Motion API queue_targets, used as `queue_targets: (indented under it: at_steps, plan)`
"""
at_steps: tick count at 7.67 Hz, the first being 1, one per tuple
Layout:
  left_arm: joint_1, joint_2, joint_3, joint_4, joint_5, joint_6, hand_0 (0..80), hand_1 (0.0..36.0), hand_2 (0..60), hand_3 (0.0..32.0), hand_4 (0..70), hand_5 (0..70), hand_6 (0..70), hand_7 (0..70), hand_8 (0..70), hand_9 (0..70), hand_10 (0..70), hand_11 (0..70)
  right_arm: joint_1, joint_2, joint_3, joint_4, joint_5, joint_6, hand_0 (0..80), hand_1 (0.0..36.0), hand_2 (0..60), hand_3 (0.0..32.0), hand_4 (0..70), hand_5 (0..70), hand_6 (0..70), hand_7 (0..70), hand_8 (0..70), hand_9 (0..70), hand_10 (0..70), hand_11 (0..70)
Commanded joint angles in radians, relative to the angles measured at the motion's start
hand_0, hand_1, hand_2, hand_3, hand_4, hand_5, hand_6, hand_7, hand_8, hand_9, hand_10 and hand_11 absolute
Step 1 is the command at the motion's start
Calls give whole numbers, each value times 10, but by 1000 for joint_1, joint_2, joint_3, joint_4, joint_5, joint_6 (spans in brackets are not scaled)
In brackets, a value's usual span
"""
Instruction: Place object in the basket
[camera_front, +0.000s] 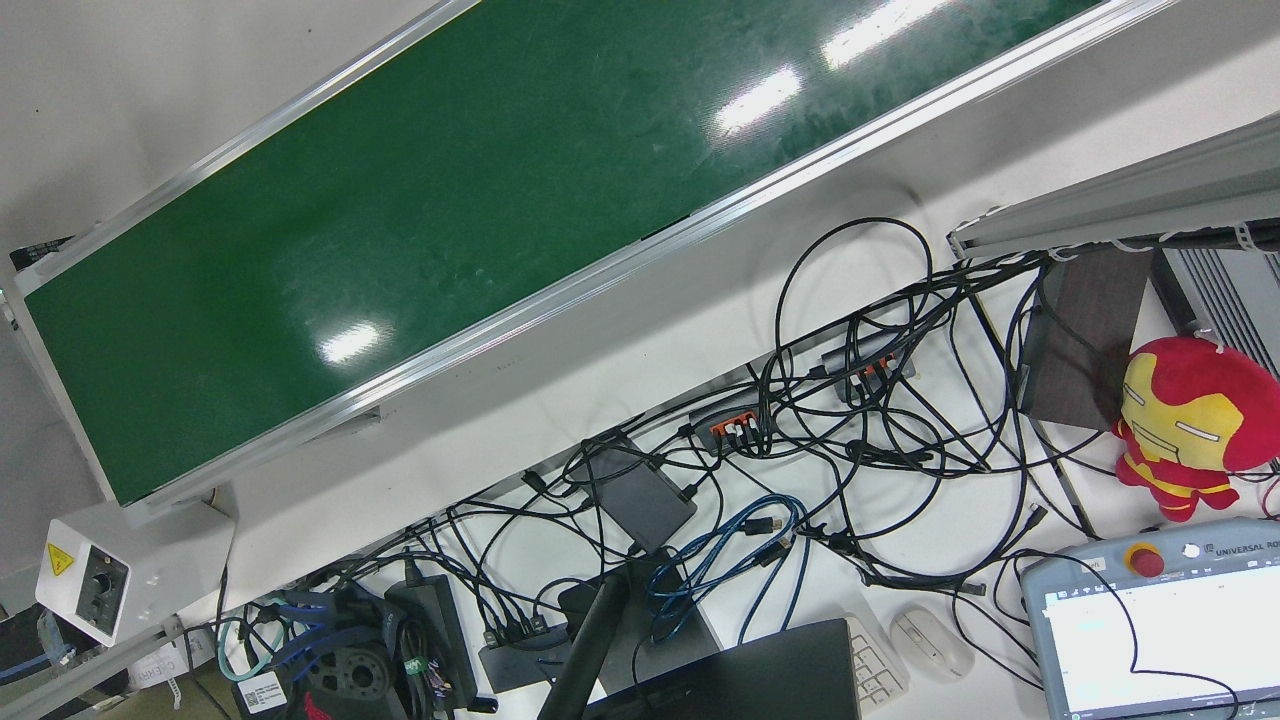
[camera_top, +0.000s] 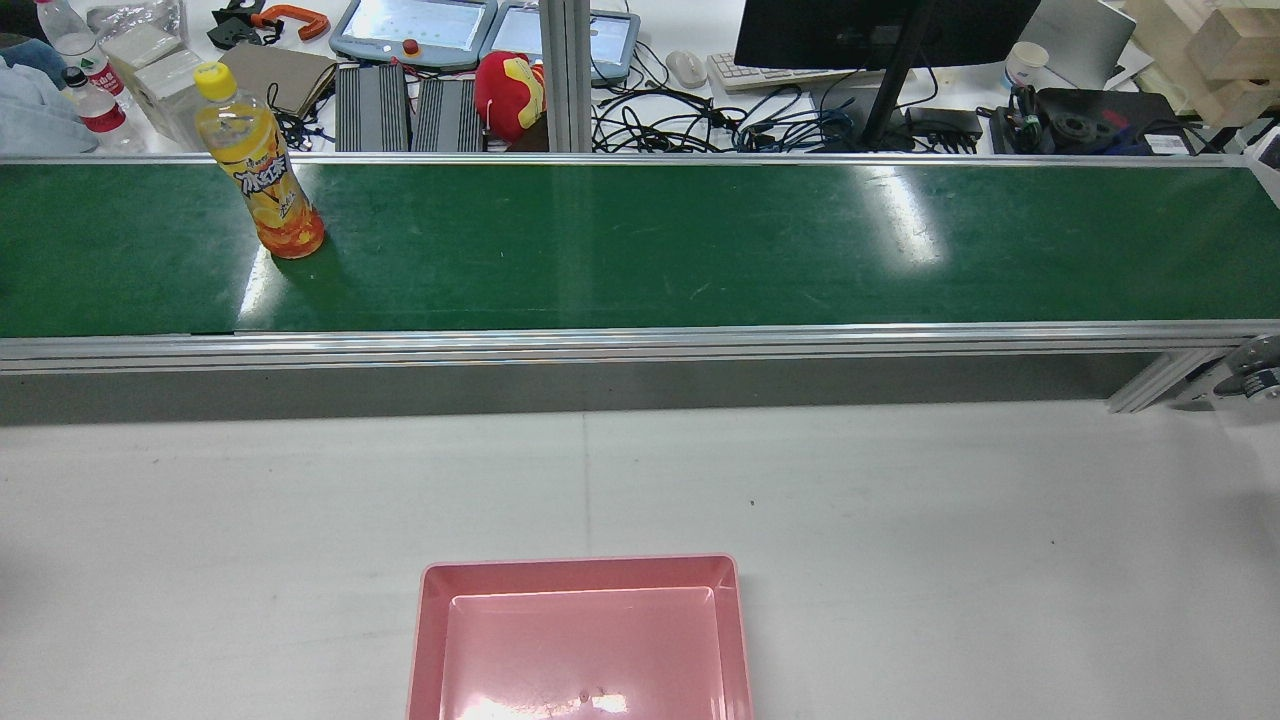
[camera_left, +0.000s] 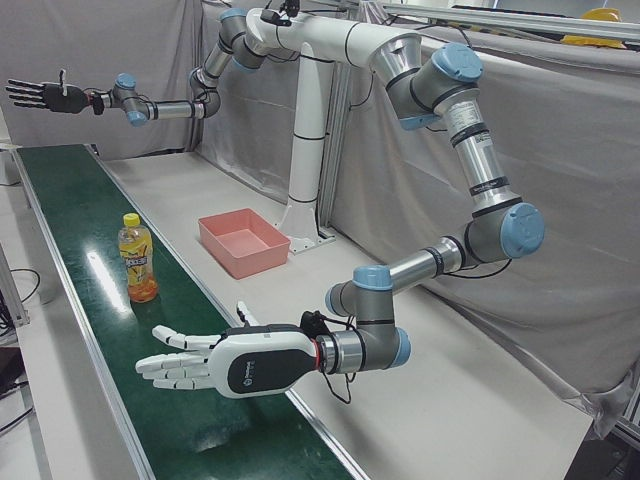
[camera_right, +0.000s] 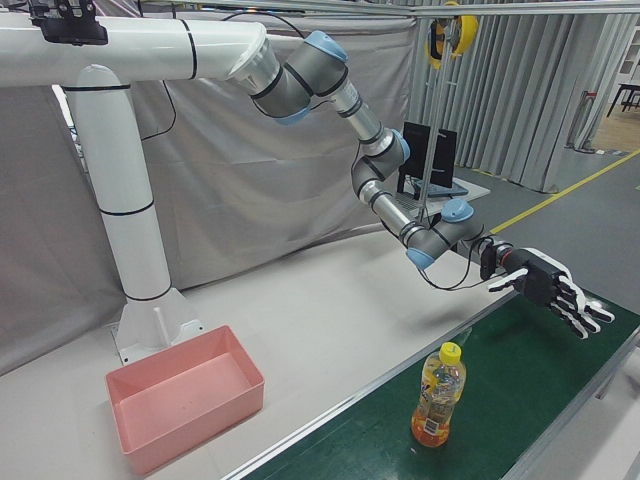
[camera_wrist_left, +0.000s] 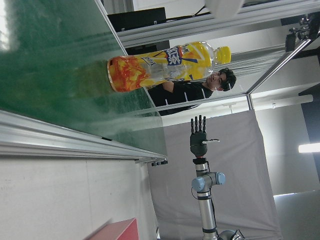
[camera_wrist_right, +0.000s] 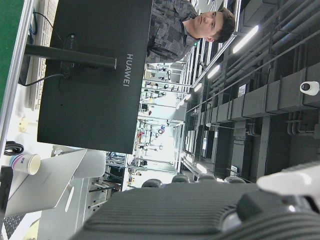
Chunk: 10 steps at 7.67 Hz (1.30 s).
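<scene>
left hand (camera_left: 225, 365): nearest in the left-front view, held low over the conveyor belt (camera_left: 70, 230), palm roughly sideways. It looks staged to meet the bottle side-on.
left fingers (camera_left: 175, 372): spread wide and straight, holding nothing.
bottle (camera_left: 137, 262): task object, an orange drink with a yellow cap. It stands upright on the belt, just up-belt of the left hand and apart from it. In the rear view it is at the belt's left end, on the left arm's side.
why upright: a standing bottle offers its waist for a side wrap grasp. Judged tall and narrow, so a nudge could tip it.
basket (camera_left: 235, 262): pink tub, empty, on the white bench (camera_left: 430, 400) by the pedestal and off the belt. It sits centrally, likely so either arm can reach it.
right hand (camera_left: 45, 96): farthest, held over the far end of the belt, well apart from the bottle. It looks parked out of the way.
right fingers: fanned open, nothing held.
stage: pre-grasp, with no contact and the bottle not yet lifted.
next: the left hand would need to close the gap and wrap the bottle's body.
</scene>
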Motion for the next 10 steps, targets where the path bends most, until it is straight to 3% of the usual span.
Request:
queue_targets:
  at_steps: [1,2,4,7,10]
  plan:
    - [3,-13,0,23,0,4,732,203,0,0,118,216,0,2,49,75,55,108,0,0,0,0,0,0,0,0,0,0,0,0,0,0,0,0,0,0]
    - [4,-18,-11,40,2,7,728,201,0,0,118,219,0,1,47,74,61,116,0,0,0,0,0,0,0,0,0,0,0,0,0,0,0,0,0,0]
    - [6,-22,-119,146,6,71,718,194,0,0,119,221,0,0,45,70,58,111,0,0,0,0,0,0,0,0,0,0,0,0,0,0,0,0,0,0]
    - [104,-61,-130,197,-6,99,730,201,0,0,110,210,0,0,44,68,63,120,0,0,0,0,0,0,0,0,0,0,0,0,0,0,0,0,0,0]
    - [215,-136,-144,272,-60,104,679,179,0,0,95,197,0,0,45,68,64,120,0,0,0,0,1,0,0,0,0,0,0,0,0,0,0,0,0,0]
